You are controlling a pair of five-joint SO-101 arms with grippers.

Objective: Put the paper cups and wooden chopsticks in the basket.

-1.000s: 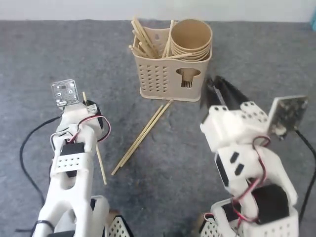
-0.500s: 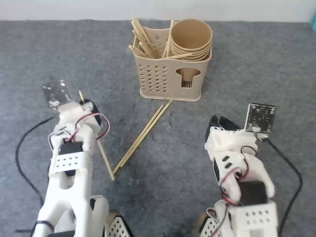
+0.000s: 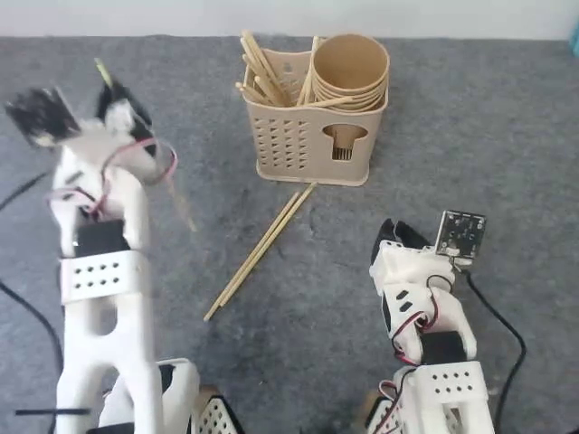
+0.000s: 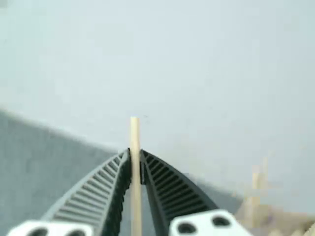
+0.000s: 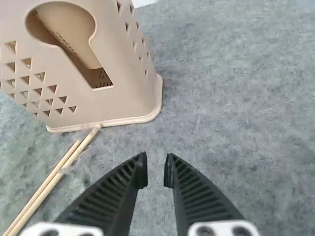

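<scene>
I have the left gripper clamped tight on one wooden chopstick; the stick runs up between the toothed fingers and pokes out past their tips. In the high view that arm stands tall at about 10 o'clock on the grey mat, with the claw lifted off the surface; the stick is blurred there, so I cannot tell its exact tilt.

The basket sits at 12 o'clock, upright on the mat; a stack of paper cups fills its right-hand compartment, and a bundle of chopsticks leans out of the left-hand one. Through the keyhole cut-out in the front wall I can see the side of the lowest cup.

Two loose chopsticks lie on the mat side by side, touching or nearly so; their far ends rest against the foot of the basket and they run away from it toward 7 o'clock, between the two arms.

The right gripper is at about 5 o'clock, low over the mat and pointing toward the basket at 12; its fingers stand a narrow gap apart with nothing between them; the basket's corner is near the tips but not touching, and the loose pair lies off toward 9 o'clock of that claw.
</scene>
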